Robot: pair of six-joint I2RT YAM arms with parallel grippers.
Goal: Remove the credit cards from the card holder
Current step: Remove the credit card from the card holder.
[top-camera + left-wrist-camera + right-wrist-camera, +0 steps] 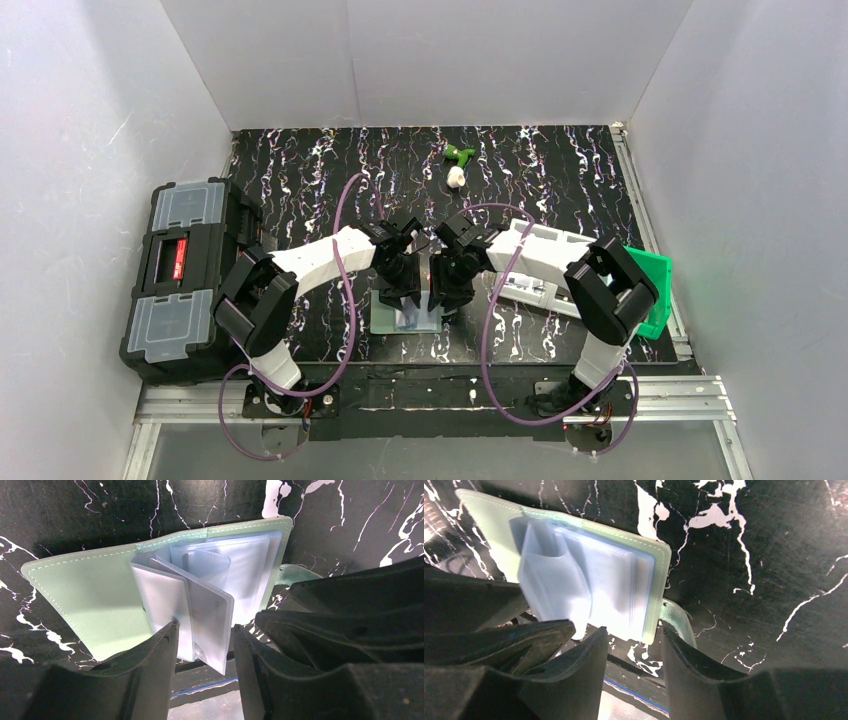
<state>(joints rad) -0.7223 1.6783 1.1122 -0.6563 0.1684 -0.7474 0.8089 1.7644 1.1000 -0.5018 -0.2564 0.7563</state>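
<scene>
Position: the card holder (85, 590) lies opened flat on the table (560, 180), between the two arms and towards the near edge. Its clear sleeves (160, 605) stand fanned up from the spine.

Left gripper (206, 630): about half open, one finger on each side of the lower edge of the standing sleeves. No squeeze shows on them.
Right gripper (634, 632): about half open, the holder's corner near the snap tab (676, 617) showing between the fingers.

Risks (judgement):
- Nothing pins the holder down. If the left gripper closes on a bundle of sleeves and lifts, the whole holder would likely come up with it and no card would come free.
- The sleeves look thin and slick, so a pinch low on the edge could slip off or crease a sleeve.
- The two grippers work very close together, so a sideways reach by either one could knock the other.
- A card pulled at an angle could jam in its pocket.

Count:
- card holder: 1
- sleeves: about four standing or curled, plus a flat stack behind them; exact number cannot be told
- cards: none can be made out; the sleeves are cloudy, so their contents cannot be told
- toolbox (185, 275): 1
- green bin (655, 285): 1
- white tray (535, 288): 1, partly under the right arm
- small green-and-white thing (457, 165) at the far side: 1, too small to identify
</scene>
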